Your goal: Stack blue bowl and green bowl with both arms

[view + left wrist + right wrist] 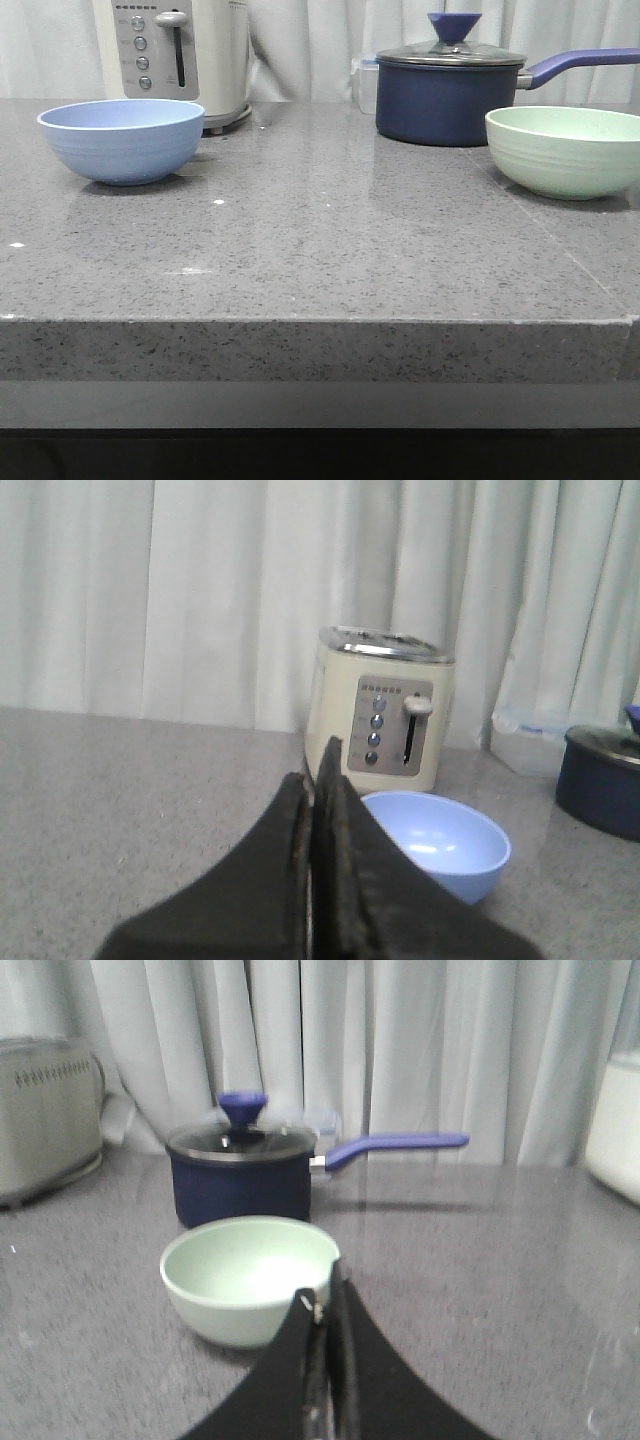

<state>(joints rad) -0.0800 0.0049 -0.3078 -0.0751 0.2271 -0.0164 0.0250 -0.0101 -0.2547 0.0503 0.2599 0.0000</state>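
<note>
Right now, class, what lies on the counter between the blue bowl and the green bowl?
Nothing: in the front view, only bare grey counter lies between the blue bowl and the green bowl. The saucepan sits farther back.

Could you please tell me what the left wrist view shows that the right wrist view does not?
Only the left wrist view shows the blue bowl and the shut left gripper. Only the right wrist view shows the green bowl and the shut right gripper. Both show the toaster, the navy saucepan, the grey countertop and the curtain.
</note>
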